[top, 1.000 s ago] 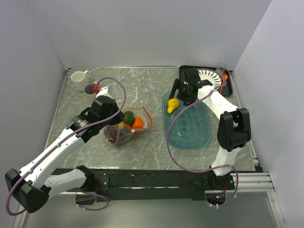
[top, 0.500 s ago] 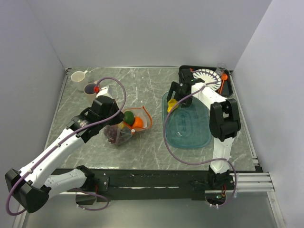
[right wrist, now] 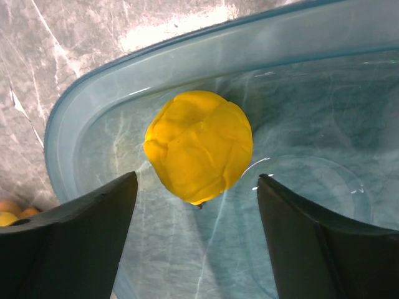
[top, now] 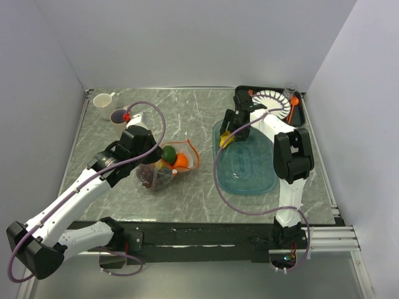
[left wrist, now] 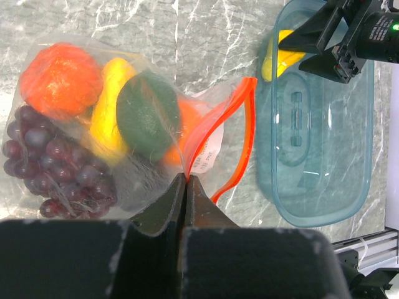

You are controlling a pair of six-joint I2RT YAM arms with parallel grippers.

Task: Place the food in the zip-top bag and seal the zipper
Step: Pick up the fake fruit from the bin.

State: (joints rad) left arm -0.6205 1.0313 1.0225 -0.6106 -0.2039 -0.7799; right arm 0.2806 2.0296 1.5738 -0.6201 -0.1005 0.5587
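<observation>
Progress: the task was judged mostly loaded but not finished. The bag (left wrist: 202, 159) lay on the table (top: 187, 112) left of centre, well clear of the edges. An orange (left wrist: 60, 80), grapes (left wrist: 56, 168), a green piece (left wrist: 148, 115) and further yellow and orange food were seen inside it. One yellow piece (right wrist: 199, 144) was found outside the bag, in the far left corner of the tray (top: 249, 177), which stood nearer the right edge. No other loose food was made out on the table. The zipper (left wrist: 249, 124) was observed gaping, its strip curved away from the bag. Outstanding work was judged to be transfer of the yellow piece and sealing of the zipper.

Tools: the left tool (left wrist: 187, 180) was found pressed together on the orange zipper strip at the bag's mouth. The right tool (right wrist: 197, 180) was found spread, one finger on each side of the yellow piece, with a gap visible on both sides.

Views: the pinch on the strip and the bag's contents were shown plainly only by the left wrist view. The clearance round the yellow piece was shown only by the right wrist view. The overall layout of bag and tray was given by the top view, in which neither tool's opening could be judged.
</observation>
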